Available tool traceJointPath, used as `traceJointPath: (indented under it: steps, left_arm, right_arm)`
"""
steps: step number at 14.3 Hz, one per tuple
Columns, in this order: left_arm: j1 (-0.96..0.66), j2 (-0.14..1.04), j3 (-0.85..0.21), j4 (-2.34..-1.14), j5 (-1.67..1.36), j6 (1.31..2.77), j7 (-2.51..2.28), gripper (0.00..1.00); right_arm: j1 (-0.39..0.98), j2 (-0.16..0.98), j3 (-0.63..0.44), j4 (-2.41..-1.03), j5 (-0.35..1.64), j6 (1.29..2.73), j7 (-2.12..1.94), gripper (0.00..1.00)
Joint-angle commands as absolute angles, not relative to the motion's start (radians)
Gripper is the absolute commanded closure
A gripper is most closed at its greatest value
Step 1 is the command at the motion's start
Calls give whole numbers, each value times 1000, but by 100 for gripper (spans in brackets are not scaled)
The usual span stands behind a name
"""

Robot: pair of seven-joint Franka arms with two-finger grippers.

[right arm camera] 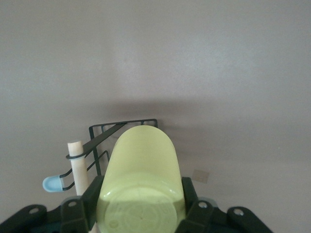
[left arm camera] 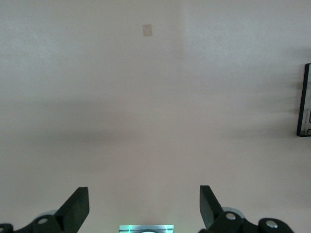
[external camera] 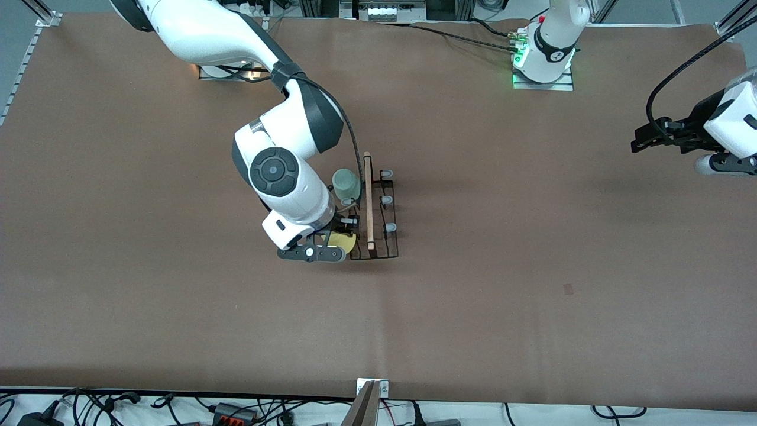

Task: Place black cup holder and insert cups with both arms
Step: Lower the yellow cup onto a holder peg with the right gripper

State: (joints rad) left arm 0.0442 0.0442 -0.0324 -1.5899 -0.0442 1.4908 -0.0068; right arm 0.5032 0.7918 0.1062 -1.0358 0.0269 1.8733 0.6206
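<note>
The black cup holder stands mid-table, its wooden rod handle running along the top. A pale green cup sits upside down on a peg on the side toward the right arm's end. My right gripper is shut on the yellow cup and holds it over the holder's nearest corner. In the right wrist view the yellow cup sits between the fingers, above the wire frame and beside a blue-tipped peg. My left gripper waits open and empty over the left arm's end of the table. The blue cup is out of view.
A small dark patch marks the brown table cover nearer the camera, and it also shows in the left wrist view. Cables lie along the table's front edge. The left arm's base stands at the back.
</note>
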Motion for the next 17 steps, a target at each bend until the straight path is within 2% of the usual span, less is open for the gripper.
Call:
traceJointPath:
  steps: [1,14,16,17]
  left_arm:
    - [51,29,-32,-1588,-55,1476,2,0]
    - [49,29,-32,-1588,-55,1476,2,0]
    - [49,29,-32,-1588,-55,1476,2,0]
    - [49,29,-32,-1588,-55,1476,2,0]
  right_arm:
    - [508,788,110,-1034,40,1858,637,75]
    - [535,830,110,-1048,37,1871,640,74]
    - [535,841,110,-1049,35,1873,641,65]
    - [535,844,110,-1049,35,1873,643,53]
